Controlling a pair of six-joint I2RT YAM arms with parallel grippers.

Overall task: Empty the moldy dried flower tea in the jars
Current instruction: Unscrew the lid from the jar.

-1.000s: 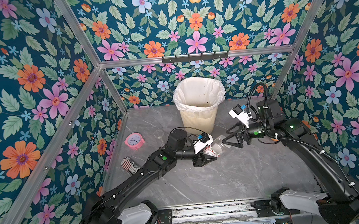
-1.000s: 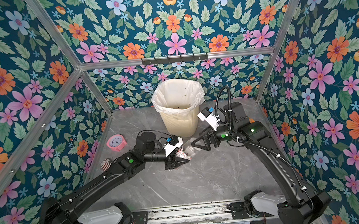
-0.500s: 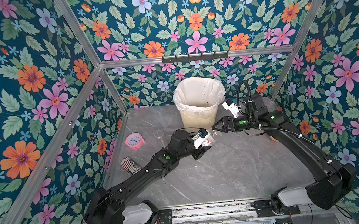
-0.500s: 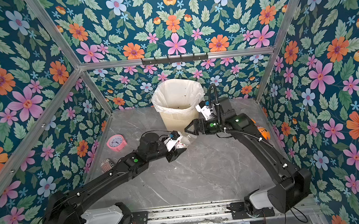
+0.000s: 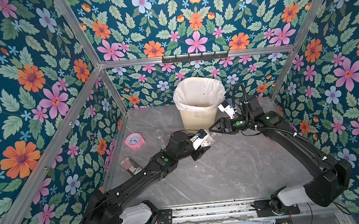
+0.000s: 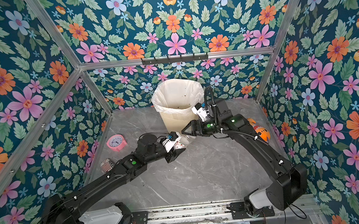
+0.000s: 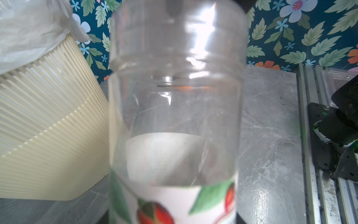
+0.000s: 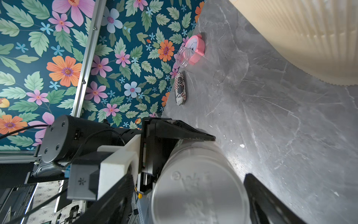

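a small clear plastic jar is lying sideways in the air, held above the grey marbled bench, just on the near side of the cream ribbed bin. the left tool is pinching its labelled body. the right tool is hovering at the jar's round right end with its fingers spread around it, not clearly touching. no dried flower tea is showing through the walls; only dark specks are dotting the bin's white liner. the jar is looking very light, thin-walled and glossy, so likely slippery and apt to buckle under a hard squeeze. the paper label is probably offering the surest hold, the ridged neck a second. a pink clock and a striped can are sitting at the left.
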